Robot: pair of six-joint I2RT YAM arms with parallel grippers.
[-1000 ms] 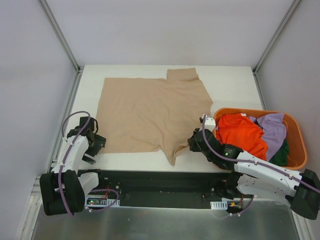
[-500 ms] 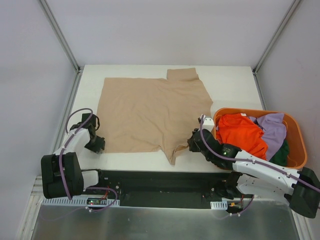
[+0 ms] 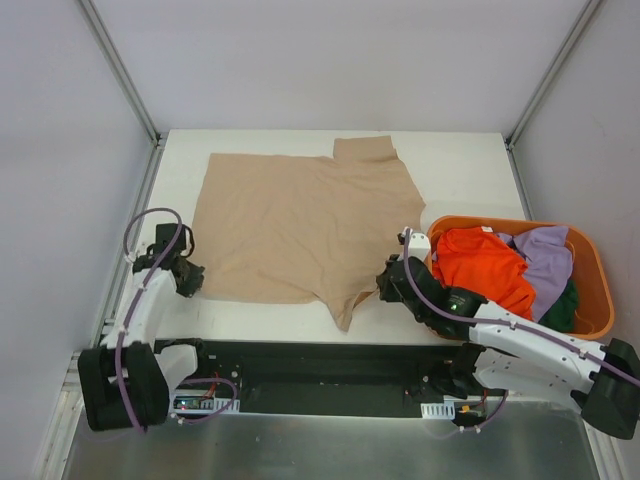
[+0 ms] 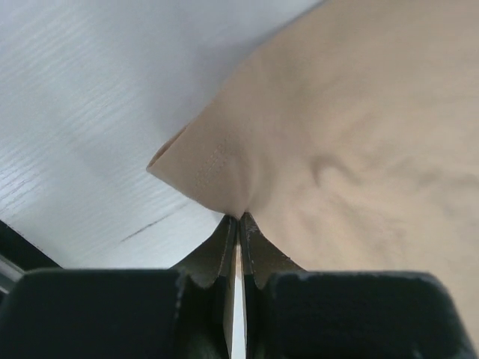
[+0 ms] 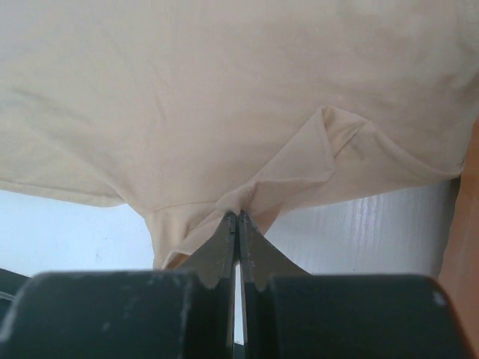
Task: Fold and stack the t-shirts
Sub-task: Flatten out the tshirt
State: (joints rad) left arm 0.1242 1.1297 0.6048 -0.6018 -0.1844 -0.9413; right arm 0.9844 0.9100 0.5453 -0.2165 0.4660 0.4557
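tan t-shirt (image 3: pixel 300 225) lies flat on the table (image 3: pixel 460 170), looks thin and floppy so corners seem best to grab: left gripper (image 4: pixel 238 221) clenched on its 8 o'clock corner, right gripper (image 5: pixel 238 217) pinching the 4 o'clock edge

I see a white worktop (image 3: pixel 460 160) with plain pale grey walls (image 3: pixel 330 60) on three sides. Thin metal posts (image 3: pixel 120 70) run up at the back corners. Near me is a black rail (image 3: pixel 320 365), then a shiny grey metal sheet (image 3: pixel 320 450). The light is soft and even.
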